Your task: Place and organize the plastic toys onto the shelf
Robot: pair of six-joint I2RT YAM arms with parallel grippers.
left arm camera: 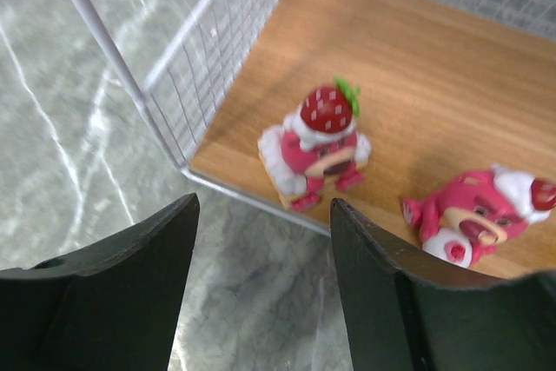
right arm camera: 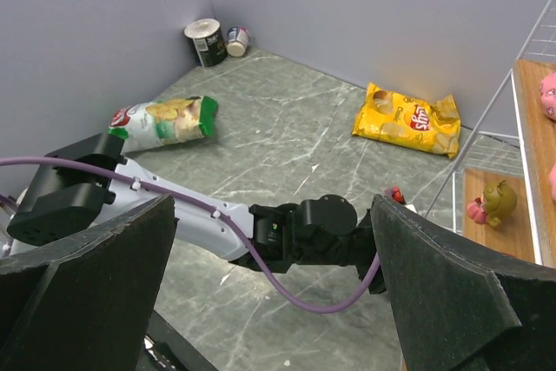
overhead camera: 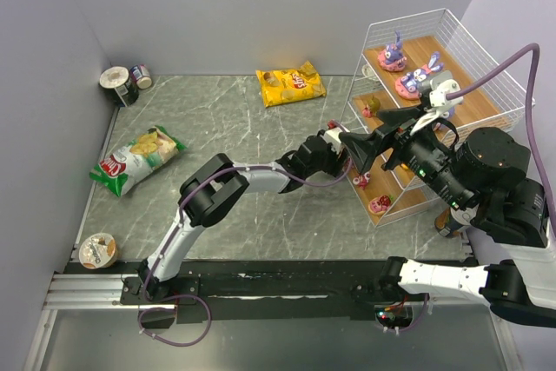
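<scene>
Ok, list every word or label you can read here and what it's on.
"Lay's": red logo on the yellow plastic snack bag.
"Lay's": red logo on the green-and-white snack bag, barely legible.
Round cans in the far corner and the near-left tub: labels too small to read.

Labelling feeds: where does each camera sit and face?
Top external: above and behind, looking down on the grey marble table; both arms show.
Left wrist: on left arm, facing the white wire shelf; left claw shows.
Right wrist: on right arm, facing left across the table; right claw shows.
Shared, top and right wrist: yellow crisp bag.
</scene>
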